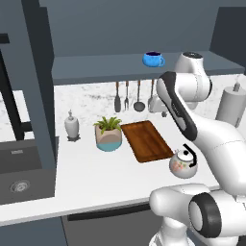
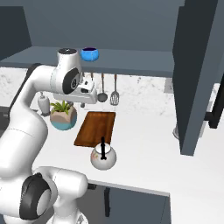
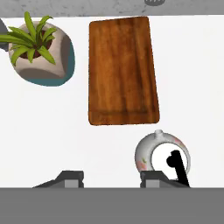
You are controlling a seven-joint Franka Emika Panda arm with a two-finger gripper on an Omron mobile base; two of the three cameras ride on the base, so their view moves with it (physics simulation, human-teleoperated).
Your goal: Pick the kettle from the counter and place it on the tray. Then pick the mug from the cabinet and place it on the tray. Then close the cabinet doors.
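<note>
Pincer [image 3: 111, 177], fingers apart and empty above the desk [image 3: 52, 131], should centre over the kettle [image 3: 162, 155] handle before descending.

This is a kitchen. A white table [image 1: 96, 178] carries a dark inset sink [image 1: 21, 175]. Cooking utensils [image 1: 127, 96] hang beneath slate-blue wall cabinet [image 1: 105, 65].
</note>
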